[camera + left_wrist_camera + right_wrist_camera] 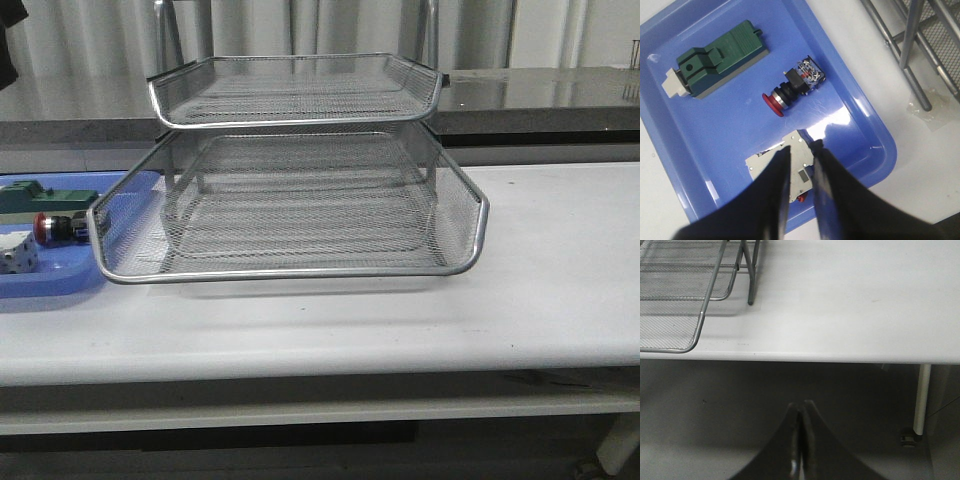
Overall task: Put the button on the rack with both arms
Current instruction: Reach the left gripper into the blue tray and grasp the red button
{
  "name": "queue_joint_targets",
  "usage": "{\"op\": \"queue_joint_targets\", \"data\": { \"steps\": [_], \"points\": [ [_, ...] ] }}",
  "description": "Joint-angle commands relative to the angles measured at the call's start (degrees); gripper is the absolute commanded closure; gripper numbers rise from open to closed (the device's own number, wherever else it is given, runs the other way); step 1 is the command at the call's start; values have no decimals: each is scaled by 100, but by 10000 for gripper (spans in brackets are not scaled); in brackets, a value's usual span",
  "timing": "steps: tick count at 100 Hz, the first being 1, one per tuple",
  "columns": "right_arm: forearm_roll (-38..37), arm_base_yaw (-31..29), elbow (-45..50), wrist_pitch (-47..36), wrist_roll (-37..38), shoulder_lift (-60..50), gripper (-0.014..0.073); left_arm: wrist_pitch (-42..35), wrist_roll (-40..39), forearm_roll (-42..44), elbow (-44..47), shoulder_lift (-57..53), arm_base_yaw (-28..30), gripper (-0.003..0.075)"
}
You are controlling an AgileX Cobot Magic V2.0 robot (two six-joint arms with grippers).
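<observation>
The button (792, 87), with a red cap, black body and clear rear block, lies on its side in the blue tray (715, 130). In the front view the button (52, 227) sits at the far left, just beside the rack (300, 265), a silver wire-mesh stand with its trays pulled forward. My left gripper (801, 148) hovers over the tray a little short of the button, slightly open, with nothing between its fingers. My right gripper (801, 402) is shut and empty, off the table's front edge above the floor. Only a bit of my left arm shows in the front view, at the top left corner.
A green block (715, 60) and a flat white part (771, 159) share the blue tray; the white part lies under my left fingers. A white cube with dots (18, 252) sits at the tray's front. The rack's legs (912, 60) stand right of the tray. A table leg (922, 400) is near my right gripper.
</observation>
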Motion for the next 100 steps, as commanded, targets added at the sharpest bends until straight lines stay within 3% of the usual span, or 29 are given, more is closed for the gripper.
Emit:
{"op": "queue_joint_targets", "data": {
  "steps": [1,10,15,42,100],
  "points": [
    [-86,3,-170,-321,5,21,664,-152,340,-18,-203,-221,-38,351],
    [-86,3,-170,-321,5,21,664,-212,599,-18,-203,-222,-38,216],
    [-86,3,-170,-321,5,21,664,-215,599,-18,-203,-222,-38,198],
    [-86,3,-170,-321,5,21,664,-510,585,-497,-203,-120,-38,265],
    [-86,3,-170,-301,5,21,664,-1073,1617,-468,-683,931,-50,253]
  ]
}}
